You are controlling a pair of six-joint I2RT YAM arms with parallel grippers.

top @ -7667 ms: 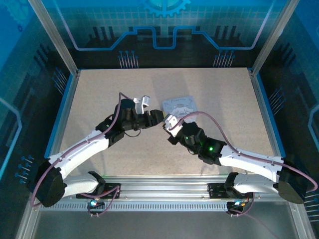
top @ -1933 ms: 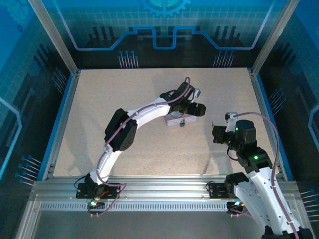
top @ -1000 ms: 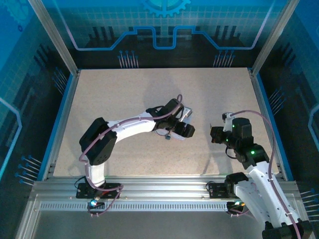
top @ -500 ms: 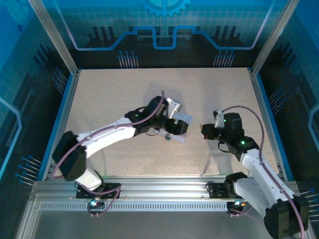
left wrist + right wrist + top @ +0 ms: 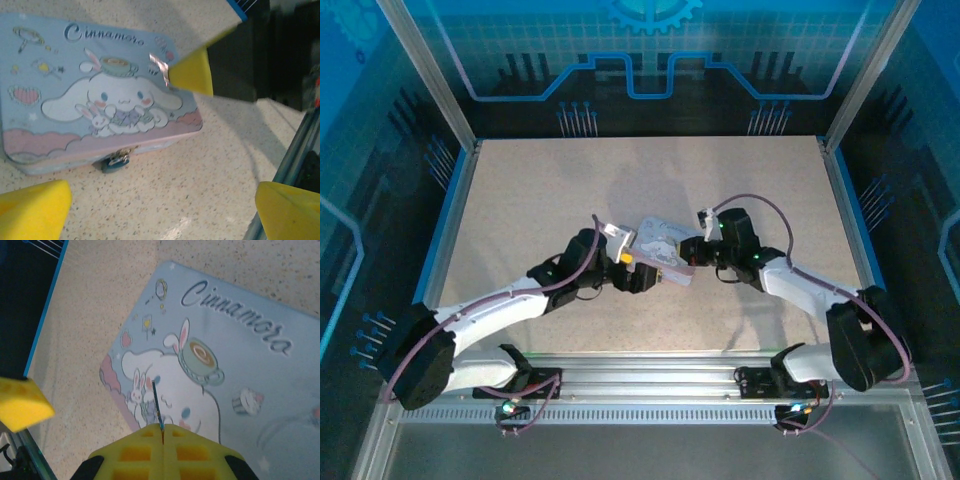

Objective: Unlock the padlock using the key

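Observation:
A pastel blue tin with a white cartoon character lies flat on the table. The tiny dark padlock hangs from the clasp on its pink front wall. My left gripper stands open just in front of that wall, its yellow fingertips wide apart and holding nothing. In the top view the left gripper is at the tin's near-left side. My right gripper hovers over the lid, shut on the key, a thin dark sliver sticking out of its tips. It reaches in from the right.
The speckled table stretches wide to the left and back. Blue rails and aluminium posts fence its edges. The two grippers are close together at the tin.
The left arm has drawn back toward the near left, the tin coming with it, and its jaws have opened wider. The right arm has reached left until its tips are over the lid.

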